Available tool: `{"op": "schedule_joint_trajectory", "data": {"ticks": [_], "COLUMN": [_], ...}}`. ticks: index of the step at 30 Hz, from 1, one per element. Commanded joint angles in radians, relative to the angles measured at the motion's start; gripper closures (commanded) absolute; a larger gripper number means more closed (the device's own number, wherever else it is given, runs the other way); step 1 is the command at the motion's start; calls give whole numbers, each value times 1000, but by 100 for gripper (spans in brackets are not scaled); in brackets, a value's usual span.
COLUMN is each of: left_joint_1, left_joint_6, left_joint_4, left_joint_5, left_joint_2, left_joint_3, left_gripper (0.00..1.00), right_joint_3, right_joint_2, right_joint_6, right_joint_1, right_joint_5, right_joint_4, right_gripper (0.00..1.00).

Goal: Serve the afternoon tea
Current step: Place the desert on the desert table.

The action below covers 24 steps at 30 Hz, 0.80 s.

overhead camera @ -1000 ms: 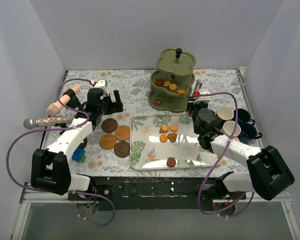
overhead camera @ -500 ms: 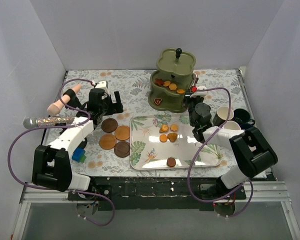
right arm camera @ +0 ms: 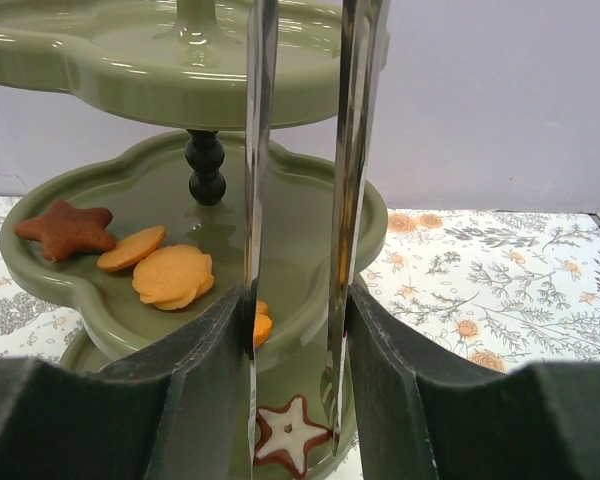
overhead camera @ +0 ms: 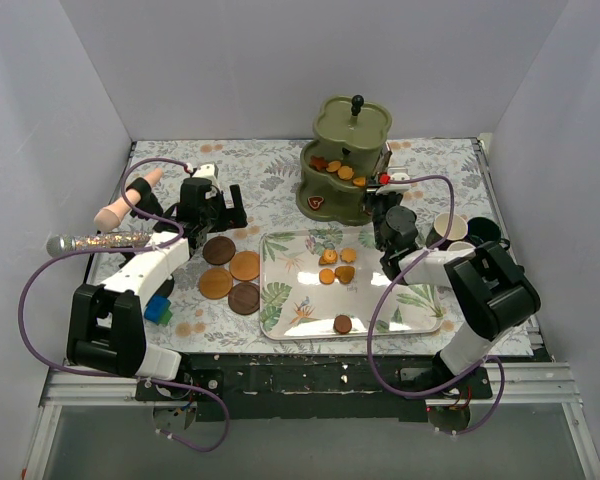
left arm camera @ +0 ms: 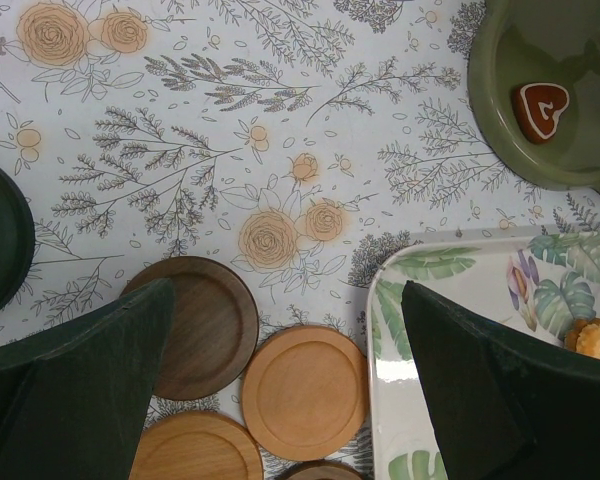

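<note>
Right pincer (right arm camera: 300,335) clamps metal tongs (right arm camera: 352,150), reaching toward three-tier stand (right arm camera: 180,90), probably to load biscuits (right arm camera: 172,275). Left pincer (left arm camera: 285,300) gapes wide, idle over coasters (left arm camera: 305,390) at tray's (left arm camera: 385,300) 9 o'clock.

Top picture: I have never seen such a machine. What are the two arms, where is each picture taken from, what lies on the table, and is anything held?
These are two robot arms bolted at the near edge of the table, each ending in a two-finger gripper. The top picture comes from a fixed camera above; the other two come from cameras on the wrists. On the table stand a green three-tier stand holding biscuits, a leafy tray with more biscuits, brown coasters, mugs, and a glittery microphone. The right gripper grips metal tongs, pointed at the stand. The left gripper is open and empty, above the coasters.
</note>
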Motion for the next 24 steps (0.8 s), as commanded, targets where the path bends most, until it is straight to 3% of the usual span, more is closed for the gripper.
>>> {"op": "schedule_joint_trajectory", "data": {"ticks": [1,24], "left_joint_1": [0,2], "left_joint_6": [14,14], "left_joint_4": [-4,-7], "left_joint_5": [-17,-18], "left_joint_2": [-10,4], "left_joint_3": [22,22], "left_gripper": [2,2], "right_joint_3": [42,49], "right_joint_2": [19,114], "right_joint_6": [-9,-78], "right_joint_1": [-4,26], "right_joint_5": [-2,50], "right_joint_4": [134,296], "right_gripper": [59,59]}}
